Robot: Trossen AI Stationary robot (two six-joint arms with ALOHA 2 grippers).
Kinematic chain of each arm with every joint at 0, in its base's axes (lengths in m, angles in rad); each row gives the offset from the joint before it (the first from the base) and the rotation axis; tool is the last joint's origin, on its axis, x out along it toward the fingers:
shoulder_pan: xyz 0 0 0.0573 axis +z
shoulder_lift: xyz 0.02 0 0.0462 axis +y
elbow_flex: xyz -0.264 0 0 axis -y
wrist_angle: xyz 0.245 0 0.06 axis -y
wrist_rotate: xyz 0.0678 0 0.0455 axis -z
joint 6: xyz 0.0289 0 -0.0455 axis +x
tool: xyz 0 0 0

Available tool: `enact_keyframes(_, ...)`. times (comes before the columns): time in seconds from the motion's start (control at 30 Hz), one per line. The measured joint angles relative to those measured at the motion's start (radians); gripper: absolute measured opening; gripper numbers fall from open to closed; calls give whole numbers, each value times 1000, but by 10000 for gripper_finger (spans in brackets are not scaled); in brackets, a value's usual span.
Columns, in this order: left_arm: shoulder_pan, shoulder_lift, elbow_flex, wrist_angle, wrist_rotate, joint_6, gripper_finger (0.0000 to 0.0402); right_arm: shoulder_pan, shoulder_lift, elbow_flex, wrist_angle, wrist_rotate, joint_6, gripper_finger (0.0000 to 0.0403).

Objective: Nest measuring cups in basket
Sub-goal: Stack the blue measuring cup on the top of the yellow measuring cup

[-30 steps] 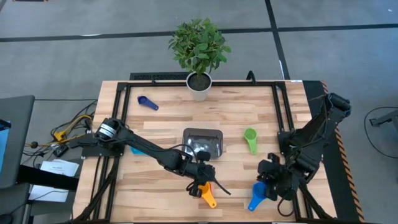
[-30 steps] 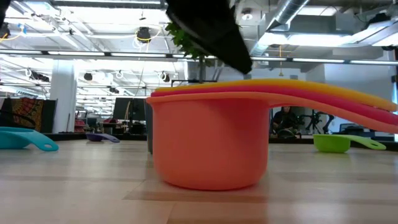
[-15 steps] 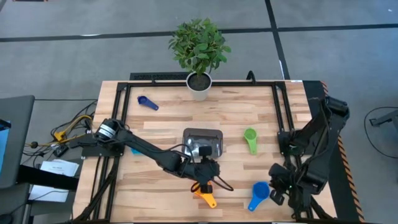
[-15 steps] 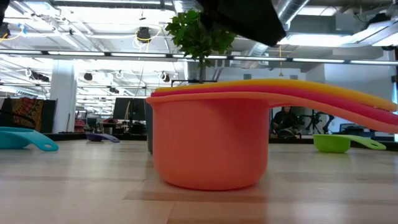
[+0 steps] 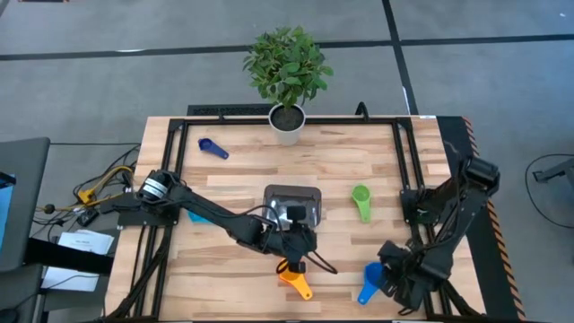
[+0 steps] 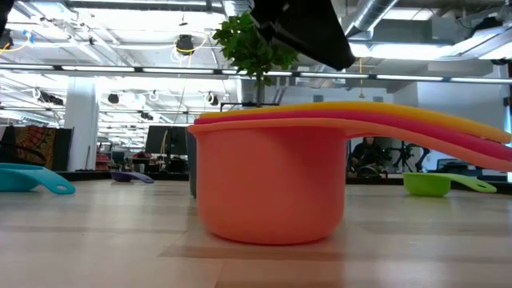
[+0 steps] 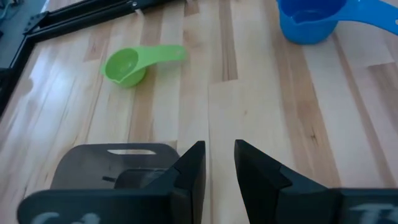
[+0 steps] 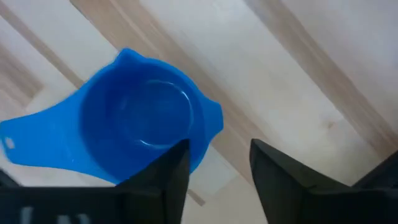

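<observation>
A nested stack of cups, orange-red outermost with pink-red and yellow-orange inside [image 6: 272, 176], stands on its base on the table near the near edge [image 5: 293, 275]. My left gripper [image 5: 296, 244] [image 7: 219, 146] hovers just beyond it, narrowly open and empty, between the stack and the dark grey basket [image 5: 291, 205] [image 7: 112, 163]. A blue cup [image 5: 369, 279] [image 8: 143, 118] sits upright on the wood. My right gripper [image 5: 393, 269] [image 8: 219, 146] is open right beside its bowl. A green cup [image 5: 360, 201] [image 7: 127, 65] and a small dark blue cup [image 5: 213, 148] lie apart.
A white pot with a green plant [image 5: 287, 121] stands at the far edge. A black frame rail [image 5: 404, 152] runs round the table top. A light blue cup [image 6: 32, 178] lies on the left, mostly under my left arm in the high view. Bare wood lies between the basket and the green cup.
My left gripper has drawn back from over the nested stack toward the basket and the far edge; the stack has stayed put. My right gripper swung toward the table's right edge, away from the blue cup, then came back beside it.
</observation>
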Motion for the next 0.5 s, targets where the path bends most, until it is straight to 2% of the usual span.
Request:
enact_keyframes(0.3,1,0,0,2,0,-4,75,10,63,0,45,-5,-20,88)
enact_keyframes(0.5,1,0,-1,2,1,-4,75,-10,54,0,43,20,-235,42)
